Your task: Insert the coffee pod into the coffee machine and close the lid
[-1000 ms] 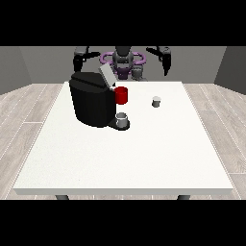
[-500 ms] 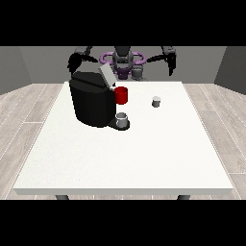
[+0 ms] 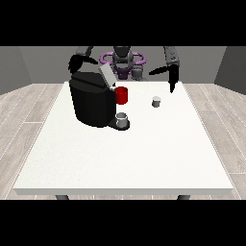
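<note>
The large white table [image 3: 120,158] at the centre looks smooth and matt; the black boxy plastic coffee machine [image 3: 91,102] at upper left has a dull sheen.

I stand in a bare room, plain as a test lab: grey walls [image 3: 29,67] across the upper frame, pale wood-plank floor [image 3: 24,120] at both sides, and one big white surface [image 3: 125,158] filling the middle before me.

Grey robot [image 3: 122,57], purple shoulder ring, black arms
</note>
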`<state>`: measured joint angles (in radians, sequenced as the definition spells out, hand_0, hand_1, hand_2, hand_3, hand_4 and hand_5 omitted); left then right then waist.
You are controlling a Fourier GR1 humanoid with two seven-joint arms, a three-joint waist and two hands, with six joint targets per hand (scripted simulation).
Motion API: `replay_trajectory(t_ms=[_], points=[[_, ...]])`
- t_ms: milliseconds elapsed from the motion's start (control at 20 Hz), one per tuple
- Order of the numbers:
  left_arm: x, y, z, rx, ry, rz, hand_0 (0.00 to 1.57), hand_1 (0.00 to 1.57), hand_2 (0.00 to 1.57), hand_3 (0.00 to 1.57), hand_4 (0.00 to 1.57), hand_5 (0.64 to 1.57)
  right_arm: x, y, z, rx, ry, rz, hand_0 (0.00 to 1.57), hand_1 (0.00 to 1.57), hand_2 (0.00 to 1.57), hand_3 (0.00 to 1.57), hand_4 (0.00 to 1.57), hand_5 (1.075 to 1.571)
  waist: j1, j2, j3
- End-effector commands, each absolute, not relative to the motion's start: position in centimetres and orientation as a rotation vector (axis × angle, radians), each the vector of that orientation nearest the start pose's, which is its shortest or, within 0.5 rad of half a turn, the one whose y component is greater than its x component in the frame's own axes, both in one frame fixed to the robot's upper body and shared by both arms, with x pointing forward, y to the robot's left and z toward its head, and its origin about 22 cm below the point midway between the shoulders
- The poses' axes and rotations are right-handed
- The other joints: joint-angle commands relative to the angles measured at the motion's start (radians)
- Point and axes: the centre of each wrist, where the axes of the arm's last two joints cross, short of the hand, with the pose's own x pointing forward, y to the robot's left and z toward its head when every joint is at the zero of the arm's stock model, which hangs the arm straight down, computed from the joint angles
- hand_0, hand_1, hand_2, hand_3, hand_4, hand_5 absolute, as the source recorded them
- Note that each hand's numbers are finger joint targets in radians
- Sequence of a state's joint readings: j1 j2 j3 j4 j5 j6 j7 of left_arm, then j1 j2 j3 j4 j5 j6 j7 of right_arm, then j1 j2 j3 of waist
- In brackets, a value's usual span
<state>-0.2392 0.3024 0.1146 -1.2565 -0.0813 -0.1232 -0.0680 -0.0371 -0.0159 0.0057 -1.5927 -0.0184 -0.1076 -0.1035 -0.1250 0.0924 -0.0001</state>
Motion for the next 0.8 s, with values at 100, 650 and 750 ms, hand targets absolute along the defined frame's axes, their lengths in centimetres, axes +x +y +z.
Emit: replay_trajectory(t_ms=[100, 650, 750], points=[[32.6, 34.2, 1.8, 0.309, -1.502, -0.306, 0.0, 0.0, 0.0, 0.0, 0.0, 1.571, 26.6, -22.1, 3.0, -0.04, -1.757, -0.074, 0.0, 0.0, 0.0, 0.0, 0.28, 1.571, -0.02, 0.07, -0.0004], [34.1, 30.5, -0.4, 0.341, -1.377, -0.511, 0.0, 0.0, 0.2, 0.0, 0.0, 1.571, 28.7, -21.9, 1.6, -0.101, -1.639, -0.082, 0.0, 0.0, 0.0, 0.0, 0.37, 1.571, 0.025, 0.058, -0.0001], [33.0, 30.2, -1.1, 0.33, -1.357, -0.576, 0.0, 0.0, 0.46, 0.0, 0.0, 1.571, 28.2, -24.3, -0.8, -0.171, -1.597, -0.092, 0.0, 0.0, 0.0, 0.0, 0.41, 1.571, 0.071, 0.023, 0.0002]])
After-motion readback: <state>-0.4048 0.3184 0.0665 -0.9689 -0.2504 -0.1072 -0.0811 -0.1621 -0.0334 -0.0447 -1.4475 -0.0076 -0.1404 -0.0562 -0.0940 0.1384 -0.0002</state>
